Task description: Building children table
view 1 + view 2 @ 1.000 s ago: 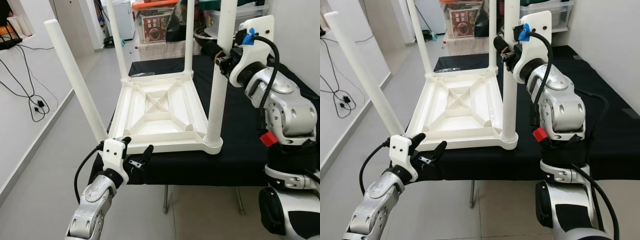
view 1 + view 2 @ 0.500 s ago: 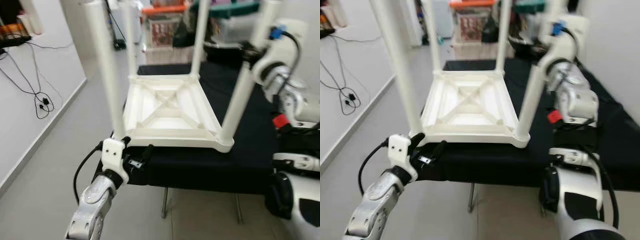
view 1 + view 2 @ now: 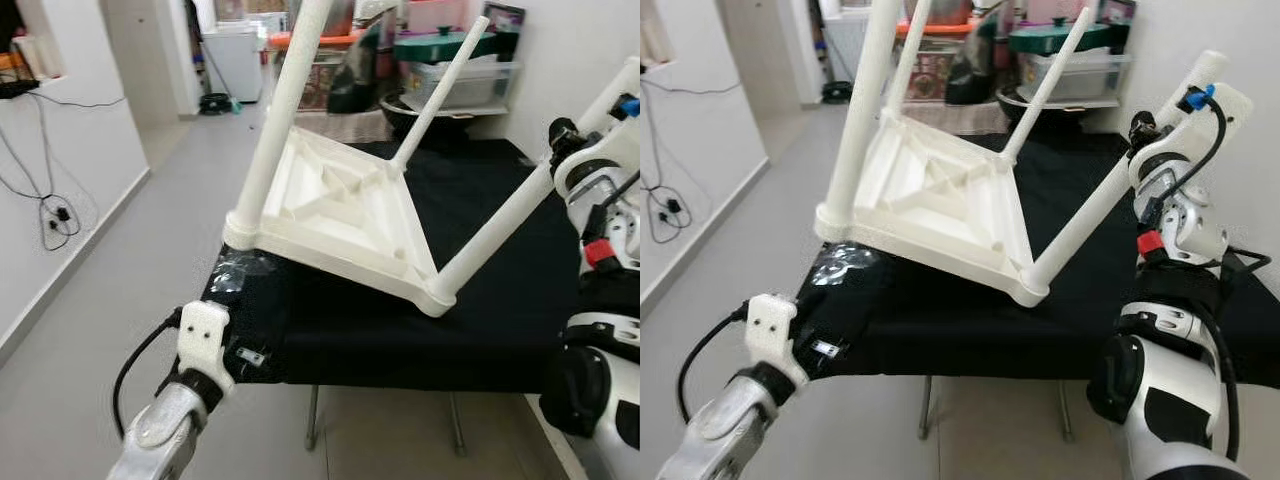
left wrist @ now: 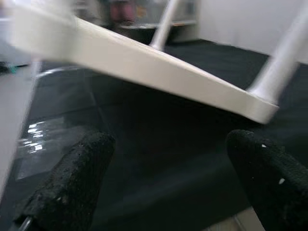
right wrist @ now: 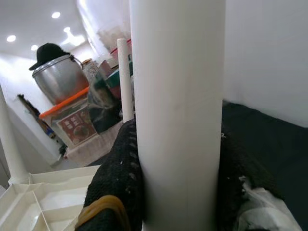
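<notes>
- The white children's table (image 3: 340,205) was seen upside down and tilted over the black-covered workbench (image 3: 500,300), its near left corner lifted and its near right corner the lowest part, close to the cloth; actual touch could not be made out.
- The right gripper (image 3: 1152,135) was clamped on the near right leg (image 3: 1110,195), the two black fingers (image 5: 118,178) pressed to either side of the white tube in the right wrist view.
- That leg's long axis was slanted up and to the robot's right, from the low corner toward the right gripper, so the table was being held far out along the leg, well apart from the tabletop.
- The left gripper (image 4: 168,187) was held with its fingers spread and nothing between them, low at the bench's near left edge, below the raised underside.
- The lifted near left corner (image 3: 240,232) was judged to lie above and ahead of the left gripper, making the left arm the nearer one for steadying that side.
- The other legs were angled up and to the robot's right.
</notes>
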Available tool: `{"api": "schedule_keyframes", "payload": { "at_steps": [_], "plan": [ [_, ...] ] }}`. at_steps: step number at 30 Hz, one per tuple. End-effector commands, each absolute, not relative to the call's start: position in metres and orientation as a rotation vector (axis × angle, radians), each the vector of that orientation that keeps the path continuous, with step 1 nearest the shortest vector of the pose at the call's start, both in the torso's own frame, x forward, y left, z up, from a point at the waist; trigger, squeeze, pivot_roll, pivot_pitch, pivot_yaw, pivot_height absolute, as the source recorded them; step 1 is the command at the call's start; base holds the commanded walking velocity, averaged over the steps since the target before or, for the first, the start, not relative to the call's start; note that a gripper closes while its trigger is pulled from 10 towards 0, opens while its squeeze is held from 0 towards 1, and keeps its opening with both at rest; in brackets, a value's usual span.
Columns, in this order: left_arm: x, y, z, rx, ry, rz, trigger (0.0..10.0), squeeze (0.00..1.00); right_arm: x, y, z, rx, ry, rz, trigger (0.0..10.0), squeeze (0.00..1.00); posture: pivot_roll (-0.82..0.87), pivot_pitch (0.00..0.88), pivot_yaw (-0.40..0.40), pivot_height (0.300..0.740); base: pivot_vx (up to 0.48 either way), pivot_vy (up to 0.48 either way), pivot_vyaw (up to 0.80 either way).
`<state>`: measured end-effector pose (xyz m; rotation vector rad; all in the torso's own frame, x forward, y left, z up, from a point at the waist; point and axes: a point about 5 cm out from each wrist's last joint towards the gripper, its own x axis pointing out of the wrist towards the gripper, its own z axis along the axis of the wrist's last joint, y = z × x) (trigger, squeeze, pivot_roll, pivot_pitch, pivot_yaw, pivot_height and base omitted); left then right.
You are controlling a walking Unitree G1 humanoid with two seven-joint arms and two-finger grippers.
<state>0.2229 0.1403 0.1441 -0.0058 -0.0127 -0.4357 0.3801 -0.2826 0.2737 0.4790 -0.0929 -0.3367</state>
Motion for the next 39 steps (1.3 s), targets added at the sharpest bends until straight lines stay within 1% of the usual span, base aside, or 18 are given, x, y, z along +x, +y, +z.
{"api": "schedule_keyframes", "payload": {
  "at_steps": [1,3,4,5,6,7,12,14,15,18,20,21,22,23,27,29,35,39],
  "plan": [
    [0.215,0.141,0.151,0.003,-0.001,-0.452,10.0,0.00,0.361,-0.243,0.111,0.584,0.576,-0.406,0.2,0.00,0.10,0.264,0.134,0.740,0.000,0.000,0.00],
    [0.212,0.142,0.153,0.004,0.001,-0.447,10.0,0.00,0.361,-0.241,0.107,0.592,0.590,-0.408,0.2,0.00,0.10,0.270,0.136,0.740,0.000,0.000,0.00],
    [0.205,0.144,0.159,-0.006,0.000,-0.435,10.0,0.00,0.360,-0.237,0.102,0.584,0.605,-0.404,1.5,0.00,0.11,0.292,0.137,0.740,0.000,0.000,0.00],
    [0.205,0.144,0.159,-0.006,0.000,-0.435,10.0,0.00,0.360,-0.237,0.102,0.584,0.605,-0.404,1.5,0.00,0.11,0.292,0.137,0.740,0.000,0.000,0.00],
    [0.202,0.144,0.162,-0.008,-0.003,-0.430,10.0,0.00,0.359,-0.233,0.099,0.581,0.618,-0.389,3.8,0.00,0.13,0.310,0.139,0.740,0.000,0.000,0.00],
    [0.202,0.144,0.165,-0.008,-0.005,-0.426,10.0,0.00,0.360,-0.228,0.098,0.577,0.629,-0.367,10.0,0.00,0.13,0.310,0.139,0.740,0.000,0.000,0.00],
    [0.196,0.143,0.175,-0.015,-0.013,-0.414,10.0,0.00,0.367,-0.205,0.103,0.506,0.623,-0.234,10.0,0.00,0.15,0.345,0.148,0.740,0.000,0.000,0.00],
    [0.195,0.142,0.180,-0.021,-0.014,-0.412,10.0,0.00,0.377,-0.184,0.119,0.487,0.563,-0.094,10.0,0.00,0.15,0.360,0.151,0.740,0.000,0.000,0.00],
    [0.195,0.142,0.180,-0.021,-0.014,-0.412,10.0,0.00,0.377,-0.184,0.119,0.487,0.563,-0.094,10.0,0.00,0.15,0.360,0.151,0.740,0.000,0.000,0.00],
    [0.191,0.137,0.185,-0.041,-0.008,-0.412,10.0,0.00,0.389,-0.158,0.148,0.463,0.467,0.064,10.0,0.00,0.13,0.387,0.147,0.740,0.000,0.000,0.00],
    [0.189,0.135,0.186,-0.047,-0.005,-0.413,10.0,0.00,0.391,-0.154,0.153,0.461,0.456,0.086,10.0,0.00,0.13,0.387,0.147,0.740,0.000,0.000,0.00],
    [0.189,0.133,0.187,-0.052,-0.003,-0.415,10.0,0.00,0.392,-0.152,0.155,0.447,0.467,0.089,10.0,0.34,0.12,0.390,0.140,0.740,0.000,0.000,0.00],
    [0.189,0.133,0.187,-0.052,-0.003,-0.415,10.0,0.00,0.392,-0.152,0.155,0.447,0.467,0.089,10.0,0.34,0.12,0.390,0.140,0.740,0.000,0.000,0.00],
    [0.189,0.132,0.187,-0.055,-0.002,-0.417,10.0,0.00,0.392,-0.151,0.155,0.433,0.483,0.072,10.0,0.98,0.12,0.390,0.140,0.740,0.000,0.000,0.00],
    [0.190,0.130,0.188,-0.064,0.001,-0.418,10.0,0.00,0.391,-0.156,0.152,0.433,0.512,-0.006,10.0,1.00,0.10,0.389,0.129,0.740,0.000,0.000,0.00],
    [0.192,0.128,0.190,-0.073,-0.002,-0.415,10.0,0.00,0.387,-0.168,0.147,0.449,0.529,-0.076,10.0,1.00,0.09,0.382,0.117,0.740,0.000,0.000,0.00],
    [0.194,0.125,0.191,-0.083,-0.005,-0.411,10.0,0.00,0.372,-0.191,0.142,0.469,0.531,-0.111,10.0,1.00,0.06,0.371,0.109,0.740,0.000,0.000,0.00],
    [0.198,0.123,0.191,-0.089,-0.011,-0.413,10.0,0.00,0.360,-0.209,0.153,0.469,0.482,-0.095,10.0,1.00,0.04,0.355,0.105,0.740,0.000,0.000,0.00]
  ]
}}
